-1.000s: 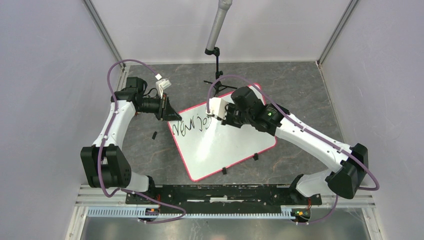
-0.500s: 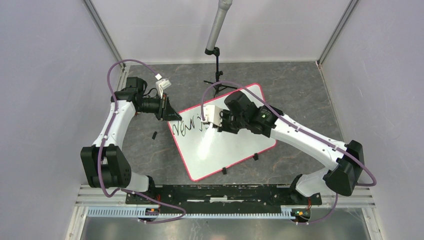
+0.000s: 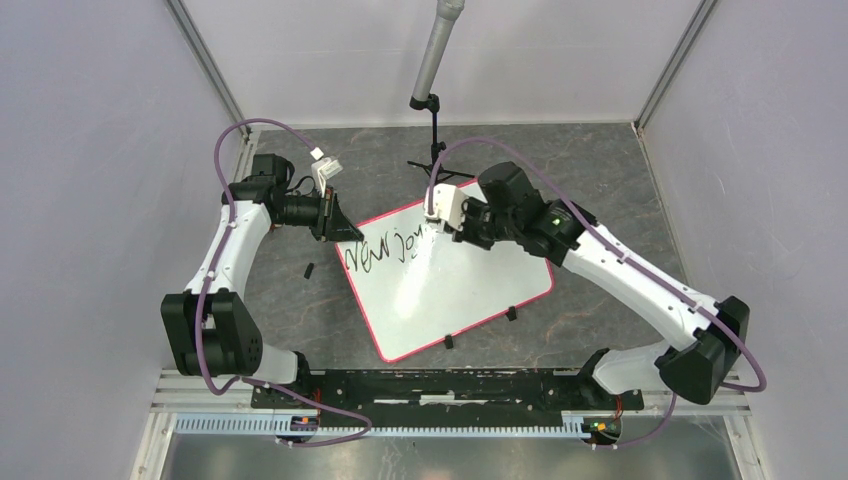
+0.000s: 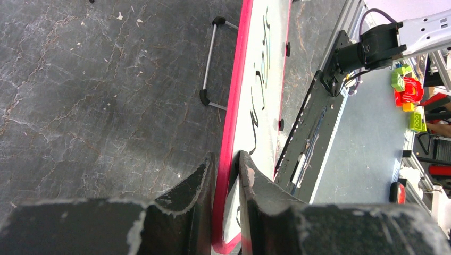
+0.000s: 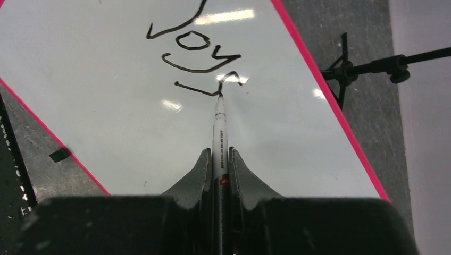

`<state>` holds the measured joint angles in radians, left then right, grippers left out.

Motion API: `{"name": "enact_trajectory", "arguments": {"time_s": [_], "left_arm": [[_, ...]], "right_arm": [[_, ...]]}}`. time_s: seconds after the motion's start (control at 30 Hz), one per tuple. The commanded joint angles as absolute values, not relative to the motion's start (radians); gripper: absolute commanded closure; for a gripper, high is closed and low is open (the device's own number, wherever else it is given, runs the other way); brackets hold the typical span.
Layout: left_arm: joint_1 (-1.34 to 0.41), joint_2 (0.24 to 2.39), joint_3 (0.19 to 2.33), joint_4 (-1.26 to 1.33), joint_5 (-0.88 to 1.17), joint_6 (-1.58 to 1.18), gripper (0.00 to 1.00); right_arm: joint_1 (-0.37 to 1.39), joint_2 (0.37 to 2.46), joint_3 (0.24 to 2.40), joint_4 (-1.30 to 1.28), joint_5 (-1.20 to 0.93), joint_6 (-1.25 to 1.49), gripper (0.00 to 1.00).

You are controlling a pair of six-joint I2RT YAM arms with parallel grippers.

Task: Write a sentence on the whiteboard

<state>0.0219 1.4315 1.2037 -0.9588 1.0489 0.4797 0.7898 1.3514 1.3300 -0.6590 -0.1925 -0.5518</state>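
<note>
The whiteboard [image 3: 440,300] is white, rimmed pink-red — its sentence [image 3: 378,254] black, the marker [image 5: 220,133] white, the table [image 3: 600,180] veined dark grey.

Sentence [image 3: 380,252]: from above, we find the strokes too small to read, and the right hand [image 3: 447,213] covers their end.
Sentence, right wrist view: the top edge cuts off its upper strokes.
Whiteboard [image 4: 235,95]: we see it nearly edge-on; its near corner shows between the left hand's fingers.
Marker [image 5: 219,127]: its rear is hidden between the fingers, and we cannot read its print.
</note>
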Motion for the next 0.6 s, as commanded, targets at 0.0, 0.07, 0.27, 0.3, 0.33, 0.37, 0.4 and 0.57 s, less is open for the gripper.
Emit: {"name": "enact_trajectory", "arguments": {"time_s": [0.0, 0.07, 0.27, 0.3, 0.33, 0.37, 0.4, 0.57], "left_arm": [[-0.012, 1.428, 1.183, -0.949, 0.986, 0.467, 0.97], [-0.012, 1.424, 1.183, -0.948, 0.986, 0.468, 0.97], [-0.012, 1.416, 1.179, -0.948, 0.982, 0.468, 0.98], [-0.012, 1.417, 1.178, -0.948, 0.981, 0.467, 0.97], [-0.012, 1.417, 1.179, -0.949, 0.982, 0.467, 0.97], [-0.012, 1.416, 1.180, -0.948, 0.981, 0.468, 0.98], [-0.012, 1.416, 1.180, -0.949, 0.980, 0.467, 0.97], [-0.012, 1.416, 1.178, -0.949, 0.979, 0.466, 0.98]], "right_arm": [[0.759, 1.314, 1.317, -0.629, -0.183, -0.558, 1.00], [0.759, 1.322, 1.316, -0.629, -0.173, -0.561, 1.00], [0.759, 1.349, 1.320, -0.626, -0.166, -0.563, 1.00], [0.759, 1.352, 1.321, -0.624, -0.166, -0.563, 1.00], [0.760, 1.357, 1.321, -0.624, -0.166, -0.563, 1.00], [0.759, 1.362, 1.321, -0.621, -0.163, -0.563, 1.00], [0.759, 1.365, 1.321, -0.619, -0.159, -0.565, 1.00], [0.759, 1.373, 1.315, -0.608, -0.112, -0.570, 1.00]]}}
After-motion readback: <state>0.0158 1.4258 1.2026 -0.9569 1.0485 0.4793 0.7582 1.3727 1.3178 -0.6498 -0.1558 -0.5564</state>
